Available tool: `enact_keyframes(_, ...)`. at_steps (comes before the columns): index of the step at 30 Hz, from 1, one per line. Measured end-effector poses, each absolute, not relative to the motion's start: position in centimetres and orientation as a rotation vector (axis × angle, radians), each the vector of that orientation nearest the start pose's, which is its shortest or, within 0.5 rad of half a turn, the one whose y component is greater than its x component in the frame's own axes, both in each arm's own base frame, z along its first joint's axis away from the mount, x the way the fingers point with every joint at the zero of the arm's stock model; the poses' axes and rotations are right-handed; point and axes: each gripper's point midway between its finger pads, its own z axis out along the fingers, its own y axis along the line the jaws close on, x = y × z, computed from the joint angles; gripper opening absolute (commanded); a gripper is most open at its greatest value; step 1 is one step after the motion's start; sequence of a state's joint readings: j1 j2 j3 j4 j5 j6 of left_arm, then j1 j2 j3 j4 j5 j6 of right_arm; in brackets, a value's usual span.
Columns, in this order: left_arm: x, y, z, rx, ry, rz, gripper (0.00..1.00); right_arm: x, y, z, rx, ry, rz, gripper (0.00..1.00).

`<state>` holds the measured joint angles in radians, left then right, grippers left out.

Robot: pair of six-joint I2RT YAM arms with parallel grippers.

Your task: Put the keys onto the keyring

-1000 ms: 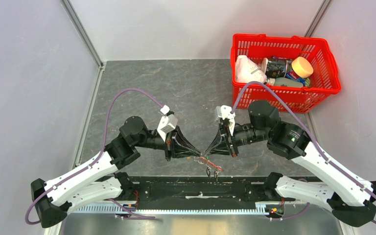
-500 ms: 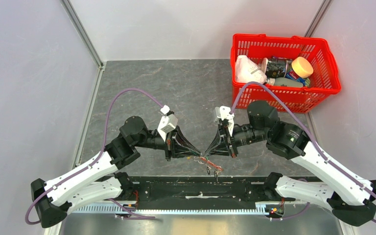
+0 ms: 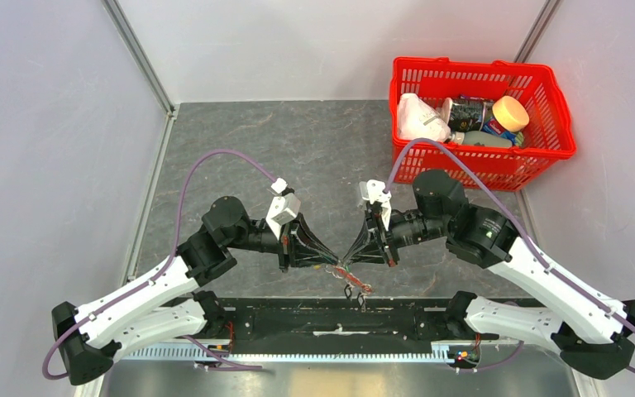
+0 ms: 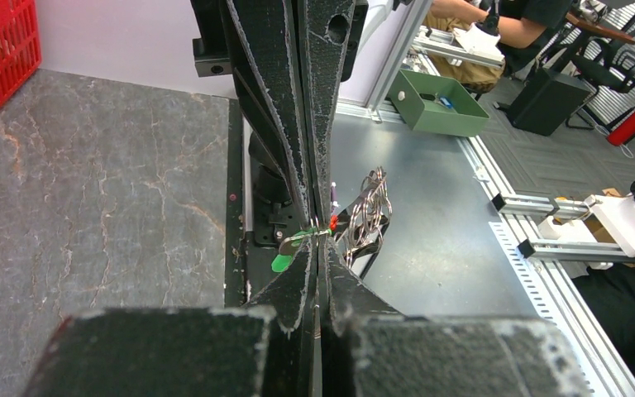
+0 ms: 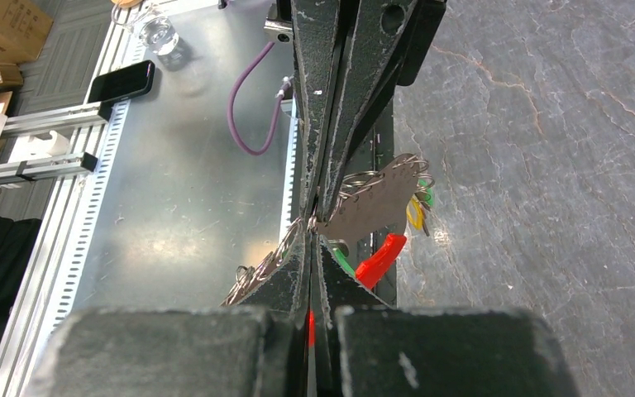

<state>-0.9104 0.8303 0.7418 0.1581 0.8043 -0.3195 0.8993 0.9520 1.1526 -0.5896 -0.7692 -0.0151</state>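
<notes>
My two grippers meet tip to tip over the table's near edge. The left gripper [image 3: 335, 265] [image 4: 317, 240] is shut on a silvery key with a green tag [image 4: 293, 246]. The right gripper [image 3: 348, 262] [image 5: 312, 227] is shut on the keyring, whose red part [image 5: 380, 257] juts out beside its fingers and shows between them. A flat key [image 5: 372, 207] and a yellow tag [image 5: 414, 213] hang by it. A bunch of wire rings and keys [image 3: 355, 285] [image 4: 368, 217] dangles below the tips.
A red basket [image 3: 484, 168] with bottles and a bag stands at the back right; its corner also shows in the left wrist view [image 4: 0, 50]. A black rail [image 3: 322, 318] and metal frame run along the near edge under the grippers. Grey stone tabletop [image 3: 298, 149] lies behind.
The right gripper and the hanging bunch have shifted slightly to the left. The left arm has hardly moved. Both grippers stay shut.
</notes>
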Motion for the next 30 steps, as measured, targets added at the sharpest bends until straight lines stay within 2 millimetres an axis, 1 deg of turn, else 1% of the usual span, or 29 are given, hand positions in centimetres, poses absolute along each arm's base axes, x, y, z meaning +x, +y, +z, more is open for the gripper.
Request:
enact_keyframes(21,6.2,-30.2,32.2,1.167,1.298,-1.543,0.02,6.5,29.0,32.0,-1.398,1.556,1.332,0.00)
enact_keyframes(30,5.1,-29.8,32.6,1.216,1.244,-1.570,0.02,5.8,29.3,32.3,-1.431,1.519,1.366,0.00)
